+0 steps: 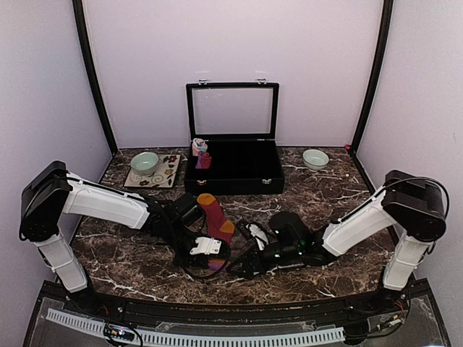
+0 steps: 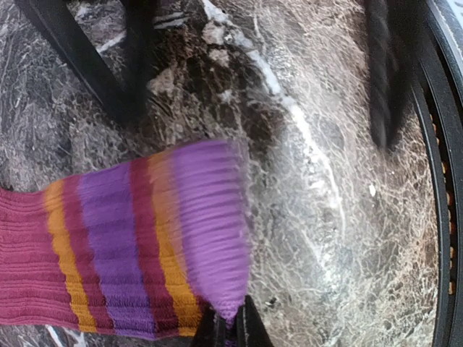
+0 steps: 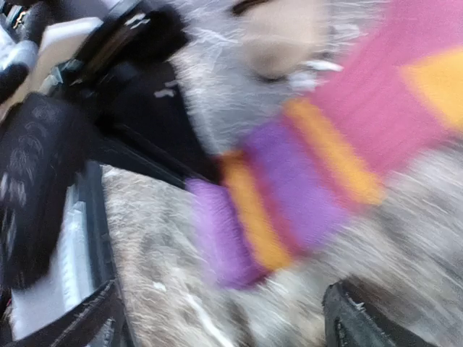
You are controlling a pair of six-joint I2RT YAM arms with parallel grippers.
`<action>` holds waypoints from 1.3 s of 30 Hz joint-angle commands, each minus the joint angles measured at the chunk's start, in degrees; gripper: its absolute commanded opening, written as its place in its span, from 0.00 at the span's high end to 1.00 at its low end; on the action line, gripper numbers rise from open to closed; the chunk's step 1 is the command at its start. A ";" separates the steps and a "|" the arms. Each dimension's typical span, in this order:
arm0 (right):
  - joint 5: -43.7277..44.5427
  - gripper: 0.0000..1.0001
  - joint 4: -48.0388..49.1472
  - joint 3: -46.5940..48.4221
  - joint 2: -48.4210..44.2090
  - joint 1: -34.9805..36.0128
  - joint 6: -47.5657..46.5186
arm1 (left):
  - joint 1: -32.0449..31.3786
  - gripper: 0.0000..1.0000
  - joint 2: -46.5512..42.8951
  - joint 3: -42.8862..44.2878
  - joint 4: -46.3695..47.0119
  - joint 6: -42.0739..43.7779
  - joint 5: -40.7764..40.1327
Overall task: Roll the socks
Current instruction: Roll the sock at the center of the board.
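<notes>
A soft red-maroon sock (image 1: 215, 215) of ribbed fabric, with an orange toe and a cuff striped in purple and orange, lies stretched on the dark marble-patterned worktop (image 1: 137, 267) between the 2 arms, the toe pointing away from them. The left fingers (image 2: 239, 331) are closed together on the very edge of the purple cuff (image 2: 210, 224). The right fingers (image 1: 253, 235) stand wide apart just beside the sock and hold nothing. I think the sock is light and limp, so it will fold and sag when lifted, and it can slip from a thin pinch. A deeper hold across the whole cuff seems safer for rolling
</notes>
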 commanded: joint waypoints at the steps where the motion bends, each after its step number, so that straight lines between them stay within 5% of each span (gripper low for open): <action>1: 18.27 0.01 -6.69 -6.77 -8.81 0.10 -2.63 | 0.22 1.00 0.18 0.13 -5.86 0.43 1.46; 6: 36.73 0.01 -6.22 -12.86 -24.04 1.21 -3.14 | 1.49 1.00 1.14 1.41 -7.41 0.39 3.07; 11: 35.70 0.00 9.30 -23.55 -31.02 -0.12 2.43 | 3.49 1.00 3.04 4.30 -10.45 -0.07 6.57; 16: 34.72 0.10 5.63 -20.31 -27.57 5.94 -12.09 | 5.53 1.00 6.53 7.80 -15.15 -0.75 11.95; 21: 32.13 0.34 6.00 -17.39 -22.61 13.09 -24.62 | 7.20 1.00 10.49 11.64 -20.04 -0.63 16.97; 30: 33.67 0.46 -0.06 -0.36 -7.33 19.49 -38.96 | 7.49 1.00 17.97 17.85 -27.95 1.58 20.66; 39: 30.29 0.56 -0.34 4.38 -0.17 18.21 -45.38 | 7.49 1.00 18.43 18.44 -29.09 2.81 20.99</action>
